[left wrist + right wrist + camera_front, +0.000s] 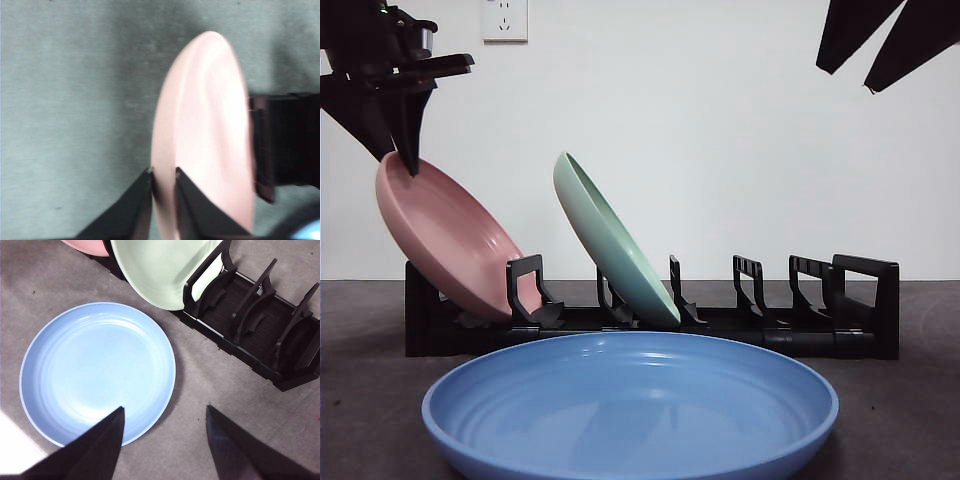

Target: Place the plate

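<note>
Left pincer (pixel 408 150) clamped on upper rim of pink plate (pixel 450 240), at 10 o'clock in front view. Plate leans in end slot of black rack (pixel 860 300). Green plate (pixel 615 245) tilted in a slot two over. Blue plate (pixel 630 400) flat on worktop (pixel 910 400), 6 o'clock. Right pincer (pixel 165 420) jaws apart, hovering above blue plate's edge.
</note>
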